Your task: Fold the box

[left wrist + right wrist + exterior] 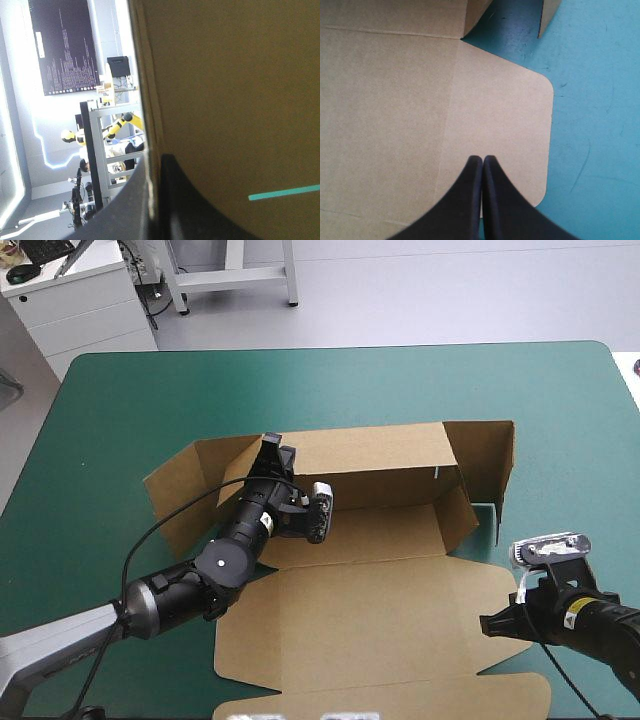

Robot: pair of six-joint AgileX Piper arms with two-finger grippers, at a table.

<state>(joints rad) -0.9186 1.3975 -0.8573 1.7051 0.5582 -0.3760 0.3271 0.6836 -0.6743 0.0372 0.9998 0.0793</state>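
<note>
The brown box (380,540) lies mid-table with its back wall and right wall raised and its lid (370,630) flat toward the near edge. My left gripper (271,448) is at the back wall's left end. In the left wrist view its black fingers (200,210) stand on either side of the board's edge (150,125), shut on it. A teal-green slit (280,192) shows through the board. My right gripper (487,624) hovers at the lid's right side. Its tips (482,160) meet in a point over the rounded tab (510,115), holding nothing.
The teal-green cover (570,440) shows wide beyond and right of the box. A left flap (175,490) of the box splays outward. The table's right edge (625,380) is close to the right arm.
</note>
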